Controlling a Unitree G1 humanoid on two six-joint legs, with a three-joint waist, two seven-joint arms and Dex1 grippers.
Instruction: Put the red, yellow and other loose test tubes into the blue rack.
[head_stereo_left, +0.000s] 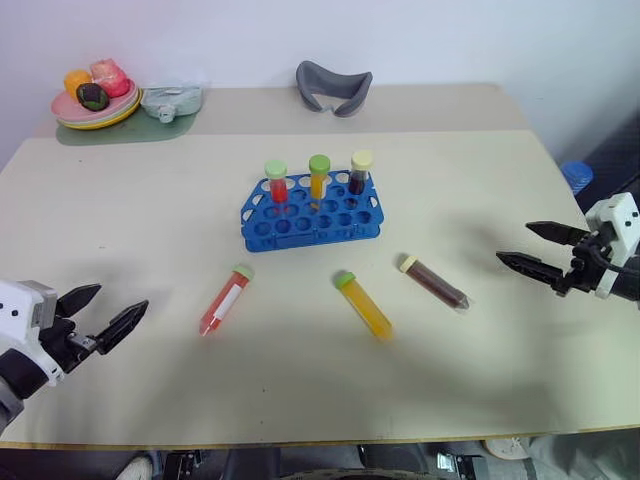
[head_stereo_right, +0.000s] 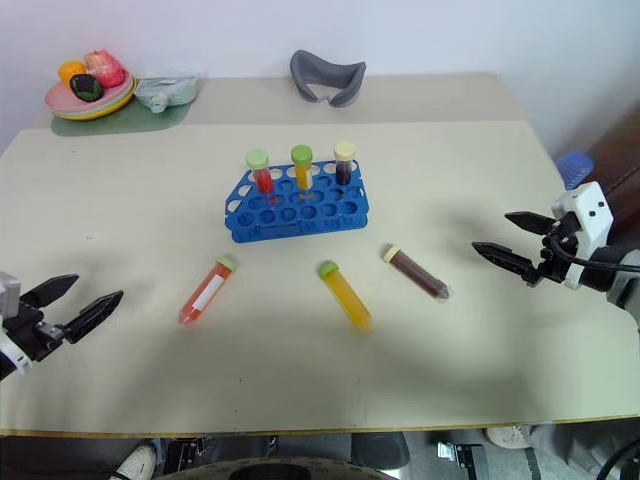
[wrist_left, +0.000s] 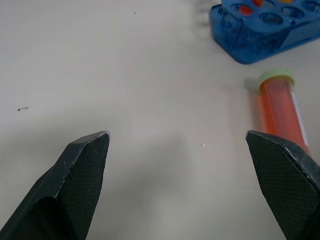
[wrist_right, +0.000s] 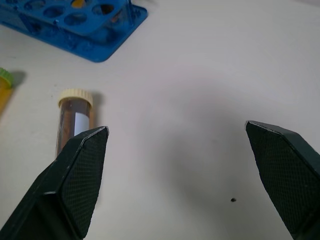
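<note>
The left pincer (head_stereo_left: 112, 312) is wide open and holds nothing. It hangs low over the near left part of the tabletop (head_stereo_left: 120, 220). The right pincer (head_stereo_left: 528, 247) is wide open too, with nothing in it, out by the right edge.

Three loose tubes lie flat on the tabletop between the two pincers. The red tube (head_stereo_left: 225, 299) is the one nearest the left pincer, a bit ahead of it and toward the middle. Its pale green cap points away, toward the rack. The yellow tube (head_stereo_left: 364, 306) lies in the middle, well apart from both pincers, with its green cap at the far end. The brown tube (head_stereo_left: 434, 282) is the one nearest the right pincer, just off its tips on the inner side. Its cream cap points toward the rack. None of the three touch each other.

Farther off than the loose tubes sits the blue rack (head_stereo_left: 311, 213), in the middle, well away from both pincers. Three more tubes stand up in its back row: a red one, a yellow one and a dark one.

At the far left corner is a plate of toy food (head_stereo_left: 96, 100). A grey curved thing (head_stereo_left: 333, 87) lies at the far edge.
</note>
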